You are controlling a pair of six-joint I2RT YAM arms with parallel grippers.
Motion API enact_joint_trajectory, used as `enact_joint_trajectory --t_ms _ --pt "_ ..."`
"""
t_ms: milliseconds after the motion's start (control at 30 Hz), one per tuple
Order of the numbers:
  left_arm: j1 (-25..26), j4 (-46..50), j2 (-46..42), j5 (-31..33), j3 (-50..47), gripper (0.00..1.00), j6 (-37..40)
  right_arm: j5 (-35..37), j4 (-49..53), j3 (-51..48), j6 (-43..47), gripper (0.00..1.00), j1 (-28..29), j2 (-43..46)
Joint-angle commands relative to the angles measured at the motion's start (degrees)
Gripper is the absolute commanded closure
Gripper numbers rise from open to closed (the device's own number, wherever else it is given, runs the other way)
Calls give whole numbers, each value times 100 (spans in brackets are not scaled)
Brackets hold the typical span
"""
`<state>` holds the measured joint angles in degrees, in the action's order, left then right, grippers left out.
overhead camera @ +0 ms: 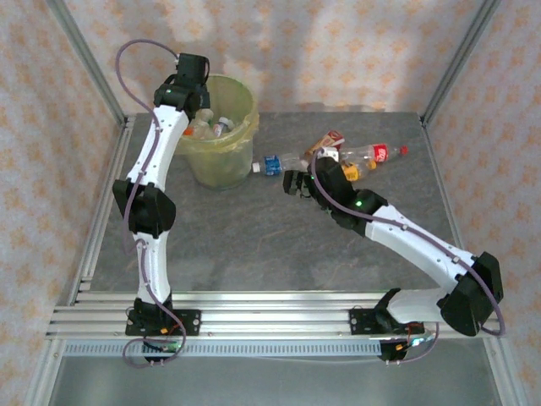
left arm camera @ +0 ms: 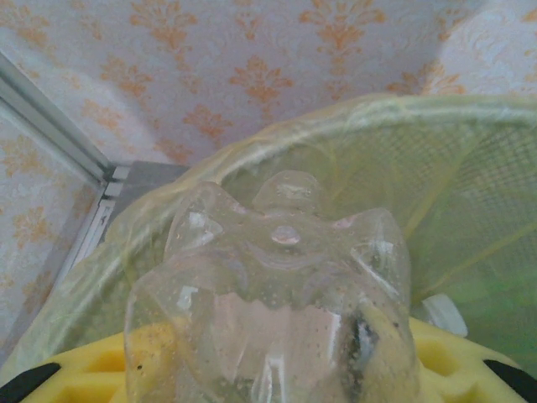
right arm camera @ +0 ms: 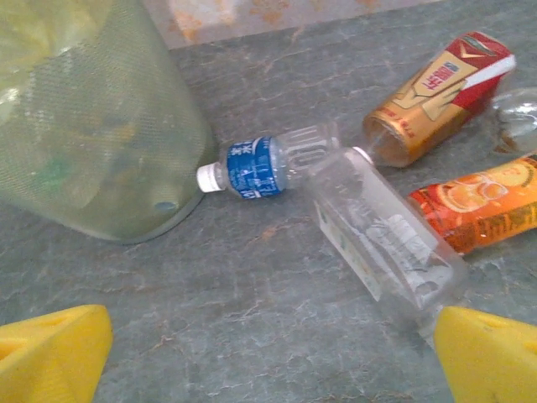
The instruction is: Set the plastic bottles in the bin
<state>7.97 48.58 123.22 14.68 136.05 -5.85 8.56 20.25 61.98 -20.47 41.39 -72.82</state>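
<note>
**Left gripper [left arm camera: 268, 374] clenching a clear bottle [left arm camera: 277, 277] over the bin [overhead camera: 245, 127]**

It is holding the bottle lengthwise between its pads, base pointing outward. The bin is standing at the table's [overhead camera: 254, 245] far-left corner, and the left arm is stretching along the left edge to reach it. The right gripper [right arm camera: 268, 361] is hanging spread wide mid-table, its arm angling in from the near-right corner. At least five loose bottles [right arm camera: 386, 243] are lying there. The blue-labelled bottle [right arm camera: 252, 166] is pointing its cap at the bin's wall.

- We see a translucent yellow-green bin [overhead camera: 218, 169].
- We note a clear bottle [left arm camera: 277, 294], a blue-labelled bottle [right arm camera: 252, 168], a red-and-gold bottle [right arm camera: 440, 92].
- We see a mottled grey desk [overhead camera: 254, 245], orange-patterned wallpaper [left arm camera: 252, 75].
</note>
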Motion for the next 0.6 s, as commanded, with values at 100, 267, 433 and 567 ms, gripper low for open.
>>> enact_joint_trajectory --t_ms 100,267,433,567 --pt "-43 425 13 234 193 44 141 357 430 201 -262 1 -216 22" --pt "-45 476 -41 129 252 23 110 396 537 210 -269 1 -296 -30" --pt "-43 539 -154 -42 370 19 44 528 661 289 -216 1 -341 -168" --pt "-42 546 -324 -250 370 19 -45 583 836 421 -142 1 -432 -423"
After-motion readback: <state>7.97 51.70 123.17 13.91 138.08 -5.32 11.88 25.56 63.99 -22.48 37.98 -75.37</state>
